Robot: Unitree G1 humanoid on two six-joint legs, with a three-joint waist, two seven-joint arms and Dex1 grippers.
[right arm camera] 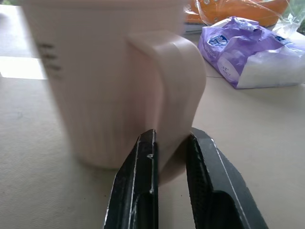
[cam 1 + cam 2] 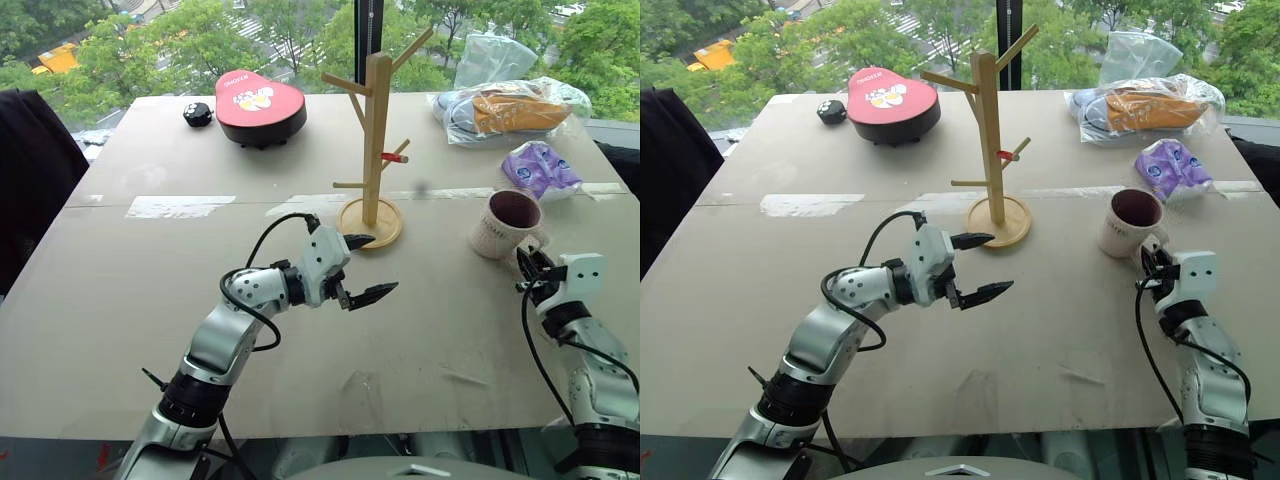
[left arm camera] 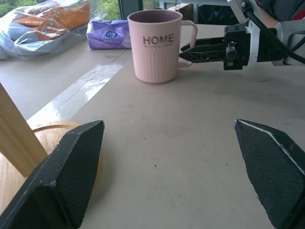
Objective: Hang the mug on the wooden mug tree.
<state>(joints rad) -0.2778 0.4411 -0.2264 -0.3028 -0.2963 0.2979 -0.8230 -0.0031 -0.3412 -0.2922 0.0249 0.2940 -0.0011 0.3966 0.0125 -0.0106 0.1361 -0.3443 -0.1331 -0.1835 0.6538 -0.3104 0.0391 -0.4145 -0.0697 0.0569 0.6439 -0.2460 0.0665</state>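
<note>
Cream mug (image 1: 114, 81) handle apparently pinched in right gripper (image 1: 171, 148).

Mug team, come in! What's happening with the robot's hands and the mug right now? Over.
Right gripper shut on the handle of the mug, mug upright on table. Left gripper open, empty, near base of the wooden mug tree. Nothing between mug and tree.
</note>
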